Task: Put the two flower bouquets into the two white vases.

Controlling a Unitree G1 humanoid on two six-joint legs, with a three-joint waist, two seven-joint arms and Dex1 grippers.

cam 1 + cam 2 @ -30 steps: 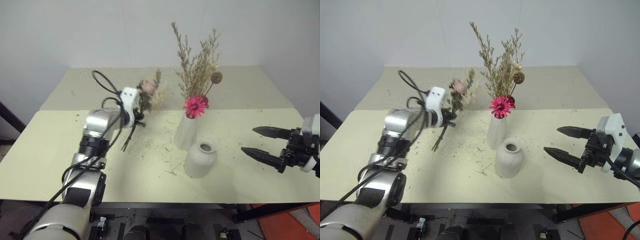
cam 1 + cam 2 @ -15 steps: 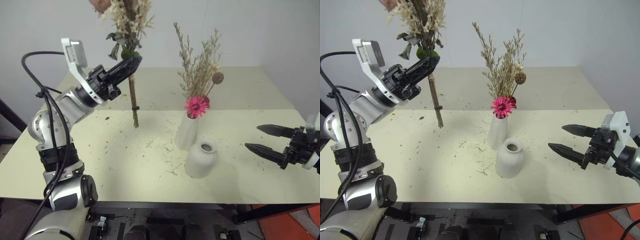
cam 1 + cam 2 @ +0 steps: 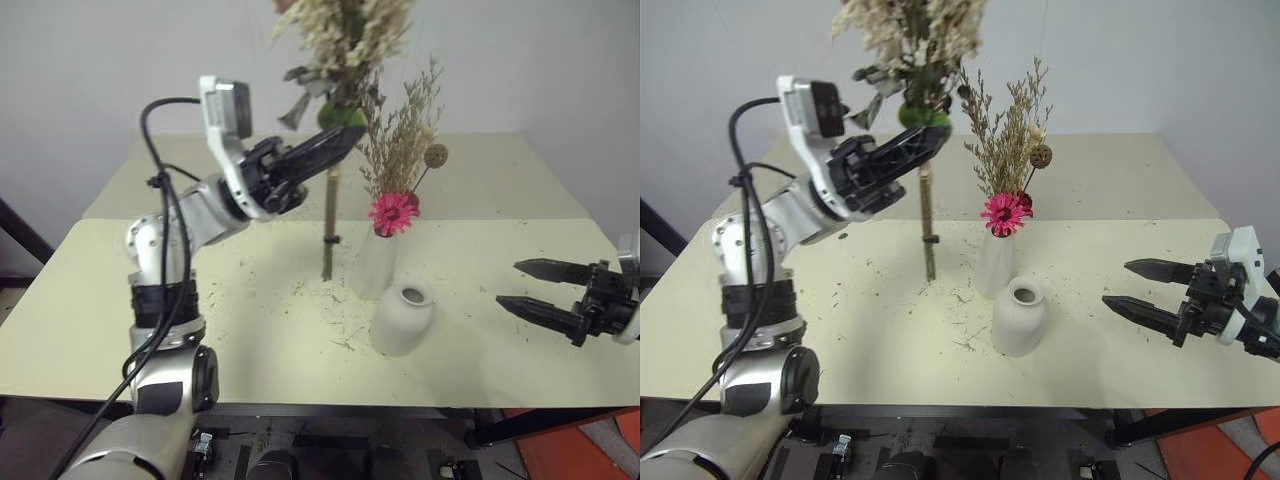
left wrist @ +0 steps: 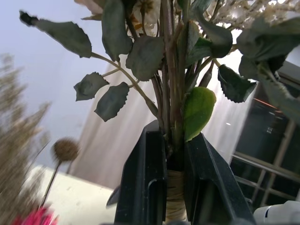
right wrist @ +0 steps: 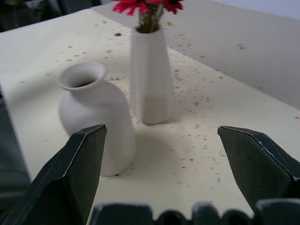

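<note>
The cream surface (image 3: 150,330) lies matte and flat, speckled with dry plant crumbs, with wide bare room at 9 o'clock and along the near edge at 6 o'clock; its far edge meets a pale wall at 12 o'clock. Near the centre the tall vase (image 3: 374,265), slim, white and matte, stands upright with the dried bunch (image 3: 400,150) in it: wispy tan grasses, a magenta daisy, a round brown seed head. The squat vase (image 3: 402,317), rounded with a small flared mouth, stands empty just beside it at 5 o'clock, the two close but apart.

The left fingers (image 3: 335,143) are clamped shut on the rose bouquet (image 3: 340,40), held upright in the air at 10 o'clock of the tall vase; its stem end hangs down well above the surface. In the left wrist view serrated green leaves fan above the bound stems.

The right fingers (image 3: 530,288), black and tapered, stand wide open and empty at 3 o'clock, pointing toward the squat vase, well apart from it
</note>
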